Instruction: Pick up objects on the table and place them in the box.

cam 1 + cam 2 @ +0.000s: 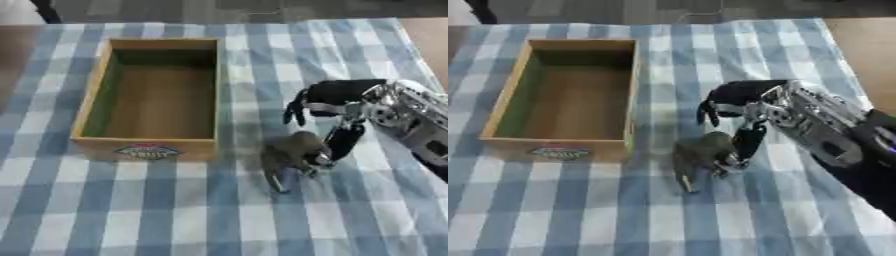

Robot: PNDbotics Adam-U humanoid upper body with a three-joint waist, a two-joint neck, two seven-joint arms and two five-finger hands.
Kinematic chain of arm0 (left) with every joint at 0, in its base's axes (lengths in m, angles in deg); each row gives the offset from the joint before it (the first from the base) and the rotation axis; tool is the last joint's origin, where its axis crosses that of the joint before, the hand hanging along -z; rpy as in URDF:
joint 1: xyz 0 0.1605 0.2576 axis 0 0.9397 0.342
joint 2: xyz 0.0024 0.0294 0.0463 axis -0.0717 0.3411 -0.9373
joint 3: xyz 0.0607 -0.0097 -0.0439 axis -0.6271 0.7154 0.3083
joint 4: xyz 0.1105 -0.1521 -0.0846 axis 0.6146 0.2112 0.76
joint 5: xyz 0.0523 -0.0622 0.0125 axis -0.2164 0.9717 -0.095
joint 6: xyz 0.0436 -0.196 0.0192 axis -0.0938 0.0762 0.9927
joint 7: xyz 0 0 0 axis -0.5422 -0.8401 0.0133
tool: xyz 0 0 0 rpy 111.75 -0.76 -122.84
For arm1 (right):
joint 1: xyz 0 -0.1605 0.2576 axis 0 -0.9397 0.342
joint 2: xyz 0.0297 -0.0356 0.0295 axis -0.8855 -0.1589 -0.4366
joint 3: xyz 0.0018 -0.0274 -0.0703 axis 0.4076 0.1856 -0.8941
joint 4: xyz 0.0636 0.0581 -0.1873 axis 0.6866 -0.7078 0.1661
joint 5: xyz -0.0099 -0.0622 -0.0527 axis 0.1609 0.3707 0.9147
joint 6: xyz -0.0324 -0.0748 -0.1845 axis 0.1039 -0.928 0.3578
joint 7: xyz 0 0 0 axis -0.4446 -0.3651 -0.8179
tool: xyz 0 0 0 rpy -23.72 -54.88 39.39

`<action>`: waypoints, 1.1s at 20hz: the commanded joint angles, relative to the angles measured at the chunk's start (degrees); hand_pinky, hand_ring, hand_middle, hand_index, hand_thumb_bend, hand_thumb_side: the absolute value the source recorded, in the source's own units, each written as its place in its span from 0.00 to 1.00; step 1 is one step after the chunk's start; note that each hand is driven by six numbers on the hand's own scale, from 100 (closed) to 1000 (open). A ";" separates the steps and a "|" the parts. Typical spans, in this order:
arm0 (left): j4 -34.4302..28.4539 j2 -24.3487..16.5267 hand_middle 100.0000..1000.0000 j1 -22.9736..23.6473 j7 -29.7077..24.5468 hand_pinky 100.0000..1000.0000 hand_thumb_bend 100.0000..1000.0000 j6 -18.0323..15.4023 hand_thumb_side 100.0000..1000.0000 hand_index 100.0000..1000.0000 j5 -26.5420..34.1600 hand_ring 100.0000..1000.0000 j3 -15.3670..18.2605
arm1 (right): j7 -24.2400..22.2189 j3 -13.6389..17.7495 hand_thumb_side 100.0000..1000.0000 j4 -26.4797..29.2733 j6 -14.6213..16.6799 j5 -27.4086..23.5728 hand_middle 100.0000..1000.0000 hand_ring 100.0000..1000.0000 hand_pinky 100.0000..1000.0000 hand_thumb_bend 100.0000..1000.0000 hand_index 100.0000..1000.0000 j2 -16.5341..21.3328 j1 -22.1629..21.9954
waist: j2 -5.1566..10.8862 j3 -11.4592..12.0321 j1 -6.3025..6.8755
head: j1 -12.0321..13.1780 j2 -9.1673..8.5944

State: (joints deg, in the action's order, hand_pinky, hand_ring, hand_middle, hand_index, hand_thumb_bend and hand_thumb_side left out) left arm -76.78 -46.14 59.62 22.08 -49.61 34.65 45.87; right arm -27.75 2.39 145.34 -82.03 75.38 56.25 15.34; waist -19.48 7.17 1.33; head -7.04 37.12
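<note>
Home-like dining setting, blue checked tablecloth, wooden table

Open wooden box, nothing inside, label on front wall, sits on checked worktop. Grey-brown lumpy object lies just right of its front corner.

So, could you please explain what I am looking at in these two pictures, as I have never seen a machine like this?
Both pictures come from the two eyes of a camera in a humanoid robot's head, looking down at a table with a blue checked cloth. The black and silver thing on the right is the robot's right hand. Its fingers reach down onto a small grey-brown object, which lies on the cloth; I cannot tell whether it is gripped. Left of it stands an open wooden box, with nothing visible inside. The left hand is out of view.
</note>
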 commanded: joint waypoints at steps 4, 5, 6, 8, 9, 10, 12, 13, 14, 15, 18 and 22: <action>-1.08 -0.84 0.75 -1.00 -0.48 0.80 0.00 -0.12 0.57 0.72 0.10 0.80 -0.07 | -0.21 -0.29 0.01 -0.96 0.82 0.61 0.55 0.86 0.75 0.40 0.76 0.49 0.59 | 0.93 0.39 -0.05 | -0.24 -0.61; -1.08 -0.83 0.75 -1.02 -0.51 0.80 0.00 -0.12 0.57 0.72 0.10 0.80 -0.07 | -0.26 -0.40 0.01 -1.11 0.87 0.57 0.54 0.86 0.74 0.40 0.75 0.41 0.61 | 0.92 0.42 -0.06 | -0.26 -0.65; -1.08 -0.83 0.75 -1.04 -0.54 0.80 0.00 -0.12 0.57 0.72 0.10 0.80 -0.08 | -0.24 -0.48 0.02 -1.22 0.90 0.51 0.54 0.86 0.74 0.41 0.74 0.34 0.63 | 0.92 0.44 -0.07 | -0.27 -0.70; -1.08 -0.82 0.75 -1.06 -0.57 0.80 0.00 -0.10 0.57 0.72 0.10 0.80 -0.08 | 0.13 -0.55 0.01 -1.27 0.83 0.26 0.52 0.85 0.74 0.40 0.73 0.22 0.67 | 0.91 0.46 -0.08 | -0.25 -0.76; -1.08 -0.83 0.75 -1.09 -0.58 0.80 0.00 -0.10 0.57 0.72 0.10 0.80 -0.08 | 0.49 -0.58 0.01 -1.19 0.78 0.08 0.52 0.85 0.74 0.40 0.73 0.21 0.72 | 0.92 0.47 -0.09 | -0.23 -0.78; -1.08 -0.84 0.75 -1.10 -0.60 0.80 0.00 -0.10 0.57 0.72 0.10 0.80 -0.09 | 0.91 -0.58 0.00 -1.04 0.71 -0.12 0.51 0.84 0.73 0.39 0.72 0.20 0.78 | 0.92 0.46 -0.09 | -0.20 -0.78; -1.08 -0.84 0.75 -1.11 -0.62 0.80 0.00 -0.10 0.57 0.72 0.10 0.80 -0.09 | 1.66 -0.60 0.00 -0.71 0.54 -0.44 0.50 0.84 0.73 0.37 0.71 0.21 0.86 | 0.93 0.44 -0.11 | -0.18 -0.80; -1.08 -0.83 0.75 -1.10 -0.62 0.80 0.00 -0.10 0.57 0.72 0.10 0.80 -0.09 | 1.99 -0.60 0.00 -0.56 0.43 -0.55 0.50 0.84 0.73 0.37 0.71 0.21 0.91 | 0.93 0.42 -0.13 | -0.18 -0.83; -1.08 -0.83 0.75 -1.10 -0.63 0.80 0.00 -0.10 0.57 0.72 0.09 0.80 -0.09 | 2.20 -0.63 0.00 -0.53 0.30 -0.62 0.49 0.84 0.73 0.36 0.71 0.22 0.92 | 0.92 0.41 -0.15 | -0.17 -0.87; -1.08 -0.83 0.75 -1.09 -0.64 0.80 0.00 -0.10 0.57 0.72 0.09 0.80 -0.09 | 2.36 -0.65 0.00 -0.59 0.14 -0.68 0.49 0.84 0.73 0.35 0.70 0.22 0.89 | 0.91 0.39 -0.17 | -0.15 -0.88; -1.08 -0.83 0.75 -1.06 -0.64 0.80 0.00 -0.07 0.57 0.72 0.09 0.80 -0.08 | 2.67 -0.82 0.00 -0.99 -0.29 -0.83 0.48 0.83 0.72 0.33 0.69 0.13 0.73 | 0.84 0.37 -0.19 | -0.10 -0.90; -1.08 -0.83 0.75 -1.06 -0.71 0.80 0.00 -0.02 0.57 0.72 0.08 0.80 -0.09 | 2.63 -1.13 0.00 -1.58 -0.44 -0.85 0.48 0.83 0.72 0.31 0.69 -0.04 0.67 | 0.76 0.36 -0.20 | -0.10 -0.87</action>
State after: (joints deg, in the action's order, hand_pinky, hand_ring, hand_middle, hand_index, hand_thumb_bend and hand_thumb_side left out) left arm -76.78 -46.14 59.36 21.61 -49.60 34.65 45.85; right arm -25.28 1.03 143.78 -82.27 74.77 55.62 15.39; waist -19.63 7.49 1.19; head -7.18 36.67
